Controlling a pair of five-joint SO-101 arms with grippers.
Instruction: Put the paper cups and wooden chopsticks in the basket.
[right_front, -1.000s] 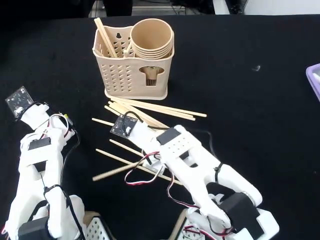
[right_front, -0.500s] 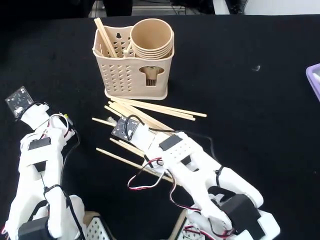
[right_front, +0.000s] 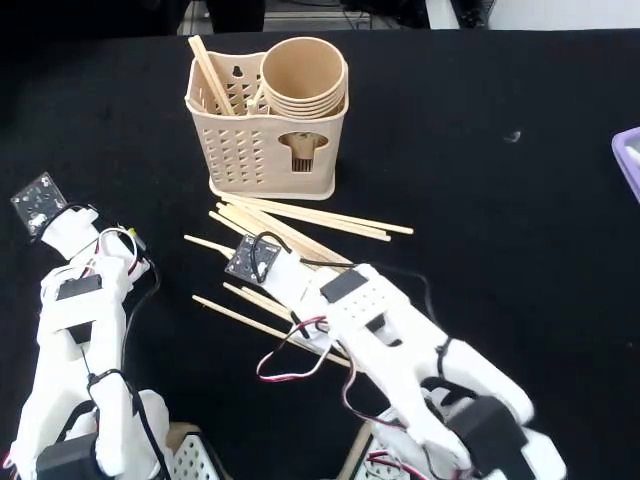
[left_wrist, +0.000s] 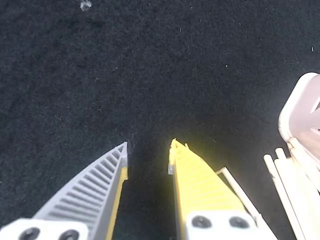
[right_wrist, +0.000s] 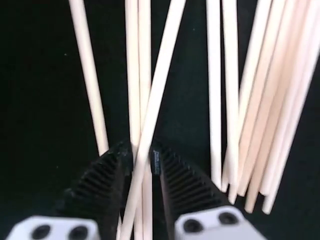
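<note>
Right gripper (right_wrist: 142, 156) has its jaws pinched on a few wooden chopsticks (right_wrist: 159, 95) among the loose ones by the basket (right_front: 245, 160). I'd lift straight up so the neighbours don't drag. Left gripper (left_wrist: 148, 150): jaws apart.

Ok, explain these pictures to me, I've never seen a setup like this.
These are two white robot arms, left and right, at a black table. The wide picture comes from a fixed camera above; the other two come from cameras on the arms' wrists. A beige basket holds stacked paper cups and a few chopsticks. More loose chopsticks lie between it and the arms. The left end effector is open over bare table, holding nothing. The right end effector is closed on a few chopsticks among the loose ones.
</note>
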